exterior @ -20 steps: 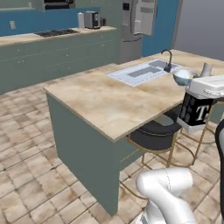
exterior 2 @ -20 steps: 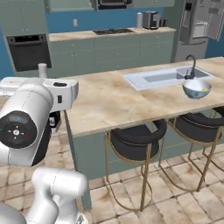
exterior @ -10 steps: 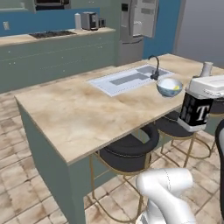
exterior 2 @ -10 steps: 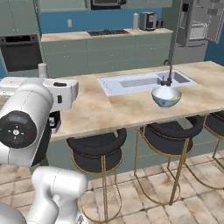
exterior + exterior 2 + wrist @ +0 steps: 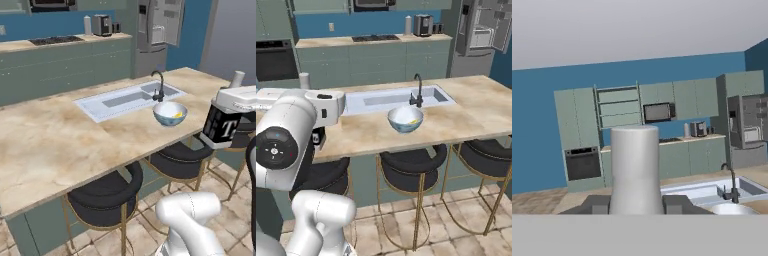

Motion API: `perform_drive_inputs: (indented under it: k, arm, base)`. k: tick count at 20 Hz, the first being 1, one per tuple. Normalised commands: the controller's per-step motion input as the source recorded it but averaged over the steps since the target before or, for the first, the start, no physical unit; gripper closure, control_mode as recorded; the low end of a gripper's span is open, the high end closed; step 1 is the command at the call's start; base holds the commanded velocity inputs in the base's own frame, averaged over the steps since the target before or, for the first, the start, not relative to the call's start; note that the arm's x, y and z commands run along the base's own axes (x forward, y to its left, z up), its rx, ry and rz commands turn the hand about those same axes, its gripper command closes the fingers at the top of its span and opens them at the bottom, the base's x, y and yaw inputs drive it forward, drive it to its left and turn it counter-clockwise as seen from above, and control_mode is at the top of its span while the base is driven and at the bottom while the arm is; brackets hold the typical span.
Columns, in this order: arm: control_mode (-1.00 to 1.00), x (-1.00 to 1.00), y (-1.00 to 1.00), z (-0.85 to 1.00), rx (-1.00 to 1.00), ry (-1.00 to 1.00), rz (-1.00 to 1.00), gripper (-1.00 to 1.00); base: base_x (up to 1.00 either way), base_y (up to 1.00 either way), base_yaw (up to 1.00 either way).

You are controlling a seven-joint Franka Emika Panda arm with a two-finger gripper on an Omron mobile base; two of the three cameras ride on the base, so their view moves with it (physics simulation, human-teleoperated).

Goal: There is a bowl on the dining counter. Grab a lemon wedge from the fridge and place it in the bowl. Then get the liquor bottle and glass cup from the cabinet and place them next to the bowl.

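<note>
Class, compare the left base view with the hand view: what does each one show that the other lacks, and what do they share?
Left base view alone: the lemon wedge inside the bowl, the stools, and the liquor bottle's dark labelled body. Hand view alone: the wall oven and the open shelves. Both: the bowl, the microwave, the bottle's pale neck, the sink, the tap and the fridge.

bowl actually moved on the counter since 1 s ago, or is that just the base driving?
No. The bowl sits beside the faucet at the sink's front edge as before; the whole scene shifted together, so the base drove.
</note>
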Motion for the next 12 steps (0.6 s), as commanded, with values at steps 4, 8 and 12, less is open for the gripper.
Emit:
perform_drive_inputs:
  k: [4,8,12]
  arm:
    - [1.0,0.0,0.0,0.0,0.0,0.0,0.0,1.0]
    - [1.0,0.0,0.0,0.0,0.0,0.0,0.0,1.0]
    - [1.0,0.0,0.0,0.0,0.0,0.0,0.0,1.0]
  base:
    - [0.38,-0.99,0.21]
    - [0.36,-0.94,0.23]
    - [0.35,-0.47,0.2]
